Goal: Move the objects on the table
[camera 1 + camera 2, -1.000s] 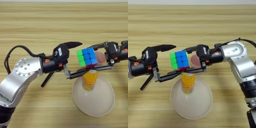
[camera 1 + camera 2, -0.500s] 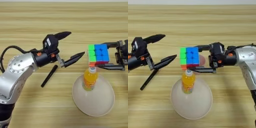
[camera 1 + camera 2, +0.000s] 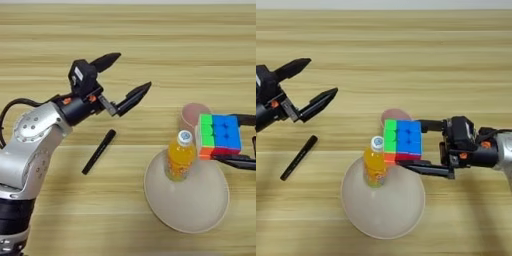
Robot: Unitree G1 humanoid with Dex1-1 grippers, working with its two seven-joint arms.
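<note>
We are holding the puzzle cube [image 3: 402, 141] clamped in our right gripper [image 3: 423, 146], hanging well above the plate [image 3: 401, 215], close beside the juice bottle [image 3: 375, 162] standing on it. Our left gripper [image 3: 126, 80] is hovering with fingers spread and empty, well left. The marker pen [image 3: 98, 151] is lying below it on the surface [image 3: 150, 45], its long axis running diagonally, nearer our left arm.

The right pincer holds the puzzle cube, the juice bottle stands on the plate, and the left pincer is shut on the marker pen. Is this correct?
Not quite: the left pincer is open and empty, and the marker pen lies on the table, as the left eye view shows. The rest is correct.
</note>
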